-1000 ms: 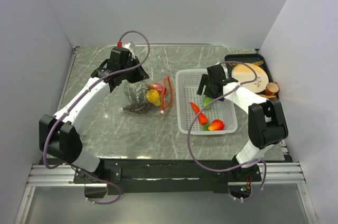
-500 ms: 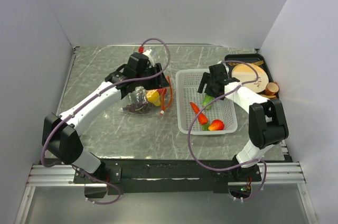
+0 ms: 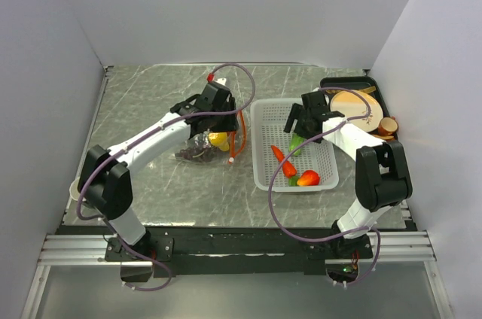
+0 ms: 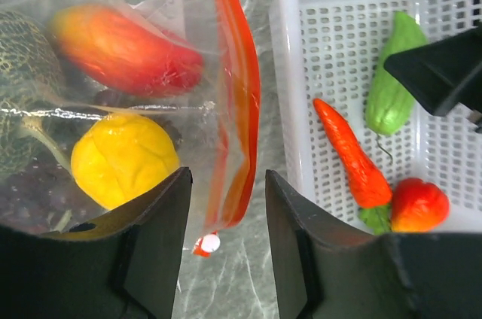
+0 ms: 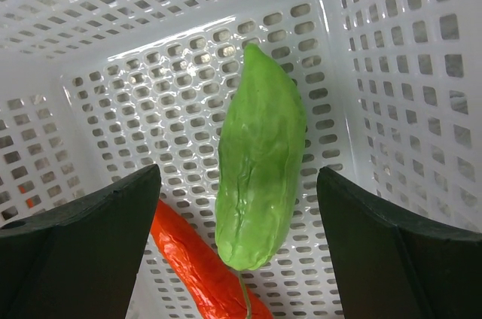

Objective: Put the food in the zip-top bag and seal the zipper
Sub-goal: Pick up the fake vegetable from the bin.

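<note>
The clear zip-top bag (image 3: 197, 146) lies left of the basket, with its orange-red zipper (image 4: 239, 101) toward the basket. It holds a yellow piece (image 4: 124, 157), a red-orange fruit (image 4: 124, 48), a dark green round fruit (image 4: 19, 71) and purple grapes (image 4: 26, 198). My left gripper (image 4: 226, 183) is open above the zipper's near end (image 3: 239, 135). My right gripper (image 5: 239, 206) is open above a green piece (image 5: 260, 157) in the white basket (image 3: 263, 112). An orange-red carrot (image 4: 350, 157) and a red tomato (image 4: 418, 202) also lie in the basket.
A black tray (image 3: 373, 86) at the back right holds a tan wooden disc (image 3: 354, 108) and a small brown cup (image 3: 388, 125). Grey walls close in the table on the left, back and right.
My left arm has swung to the right, from behind the bag to above its zipper edge. The right arm has hardly moved.
</note>
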`<state>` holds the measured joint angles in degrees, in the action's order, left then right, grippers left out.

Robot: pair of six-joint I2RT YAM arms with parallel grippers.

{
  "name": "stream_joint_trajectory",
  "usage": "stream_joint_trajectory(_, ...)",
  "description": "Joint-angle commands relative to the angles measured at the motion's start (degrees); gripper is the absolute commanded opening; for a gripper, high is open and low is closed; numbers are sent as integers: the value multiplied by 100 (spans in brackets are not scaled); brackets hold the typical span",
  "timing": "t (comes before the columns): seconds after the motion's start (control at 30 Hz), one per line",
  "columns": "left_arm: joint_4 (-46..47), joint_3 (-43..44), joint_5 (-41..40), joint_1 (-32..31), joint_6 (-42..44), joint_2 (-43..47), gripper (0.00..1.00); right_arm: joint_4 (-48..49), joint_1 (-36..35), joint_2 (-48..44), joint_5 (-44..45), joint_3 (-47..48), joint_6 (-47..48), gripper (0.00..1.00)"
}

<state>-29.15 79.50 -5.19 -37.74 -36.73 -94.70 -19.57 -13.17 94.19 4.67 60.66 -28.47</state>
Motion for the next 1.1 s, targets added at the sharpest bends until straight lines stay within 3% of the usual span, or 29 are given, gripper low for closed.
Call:
stream_joint_trajectory(0.0, -74, 417, -377, -76, 105, -146, 49, 217, 95, -217, -132, -55, 52, 91)
stream_joint_trajectory(0.23, -56, 496, -421, -94, 61, -391, 45, 217, 121, -138, -194, -11, 87, 91)
stream_joint_trajectory(0.33, -161, 601, -474, -94, 52, -514, 37, 226, 130, -112, -212, 7, 96, 91)
stream_joint_trajectory(0.47, -162, 672, -509, -93, 69, -532, 18, 217, 139, -103, -203, -11, 78, 91)
stream_joint_trajectory(0.7, -232, 672, -632, -94, 61, -410, 1, 182, 174, 11, -133, -46, 52, 91)
stream_joint_trajectory(1.07, -311, 628, -746, -76, 96, 179, 1, 208, 183, 389, -369, -46, -97, 88)
